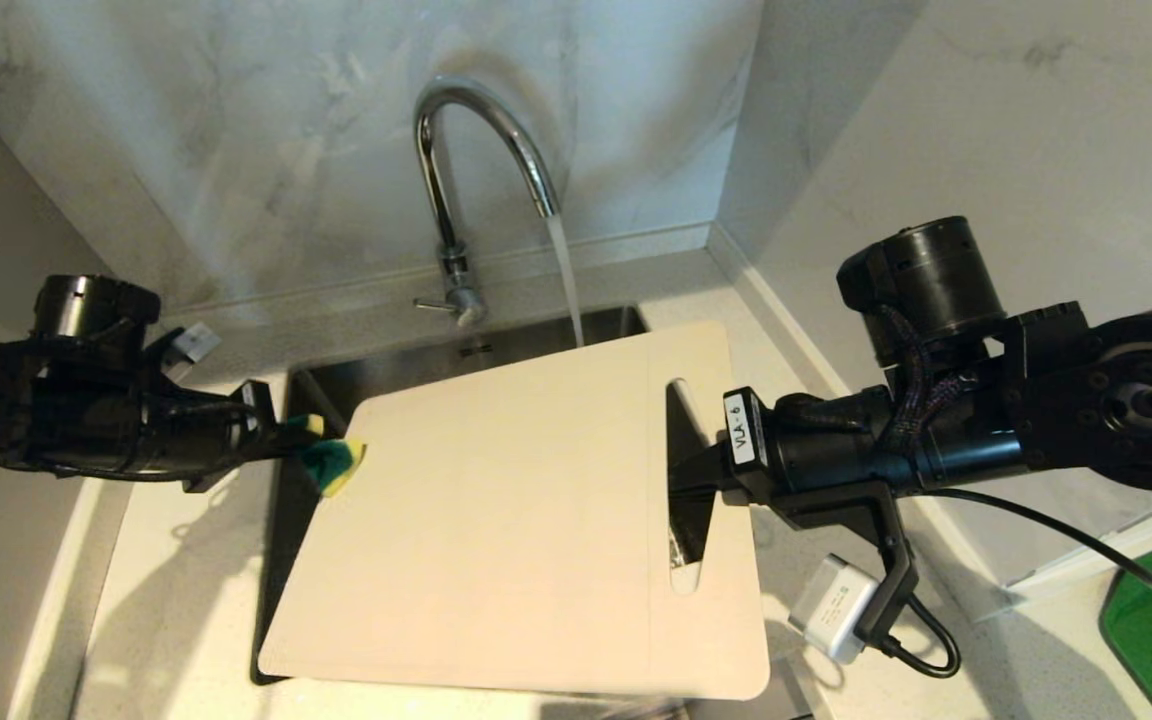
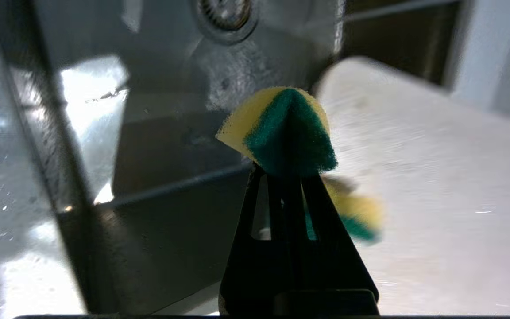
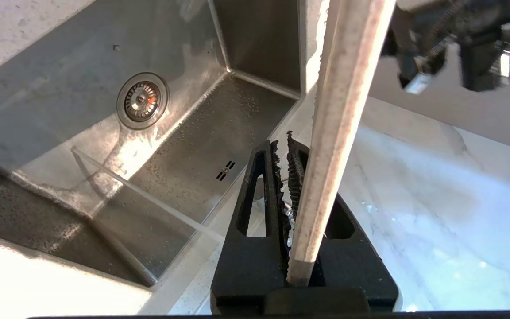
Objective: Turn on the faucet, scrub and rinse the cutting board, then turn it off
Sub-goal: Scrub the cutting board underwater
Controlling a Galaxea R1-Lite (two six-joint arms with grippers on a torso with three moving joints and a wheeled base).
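Right arm: black jointed arm reaching in level from the right, its right gripper at the handle-slot end of the board; fingers pinched narrow on the board's edge, seen edge-on in the right wrist view.
Left arm: black arm stretched level from the left over the pale countertop, its left gripper at the board's far left corner; fingers clamped tight on a sponge.
Cutting board: large thin cream-white rectangular plastic board with rounded corners and a long slot near its right end, held over the sink and covering most of it, with the near edge over the counter's front.
Sink: rectangular stainless steel basin set in the counter, wet, holding a round metal drain strainer; a stream of water drops into it just past the board's far edge.
Faucet: tall shiny chrome gooseneck tap against the far marble wall, with a thin lever at its base pointing left; running.
Sponge: small yellow foam pad with green scouring face, folded in the left fingers, touching the board's left edge.
Writing: white label on the right wrist reads "VLA-6".
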